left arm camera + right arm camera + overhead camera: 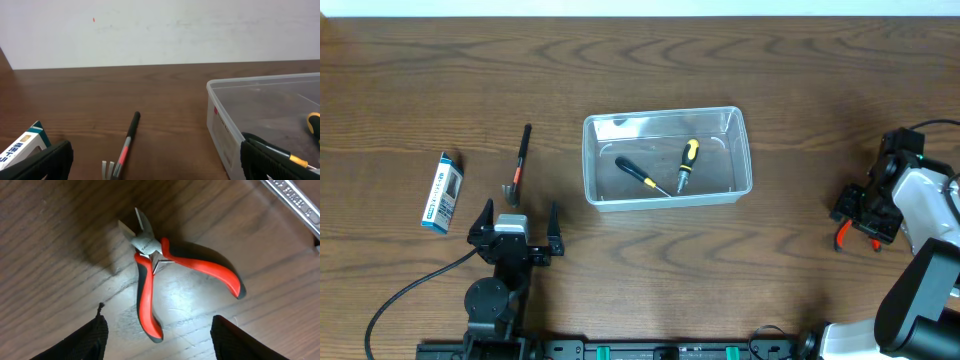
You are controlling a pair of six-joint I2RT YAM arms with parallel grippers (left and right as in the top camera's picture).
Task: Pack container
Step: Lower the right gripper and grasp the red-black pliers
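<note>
From above, the container (660, 116) sits mid-desk, long side across, with a black screwdriver (640, 175) and a yellow one (687, 163) lying inside. It looks like thin, clear plastic: probably light, slick and a little flexible, so it would likely slide if nudged. The rim or a long wall seems the best place to hold it. Left of it lie a thin black-and-red tool (519, 160) and, further out, a blue-and-white box (442, 192). The left hand (518, 213) sits just short of that tool, and the right hand (865, 215) is well off to the right over red pliers (841, 235). In the left wrist view, the left hand's fingers (45, 162) are spread wide with nothing between them; the tool lies ahead and the container's corner is to the right. In the right wrist view, the right hand's fingers (80, 340) stand apart above the desk, gripping nothing. The pliers lie flat with handles splayed, one handle tip reaching between the fingers, and a steel bar (295, 202) crosses the corner.
</note>
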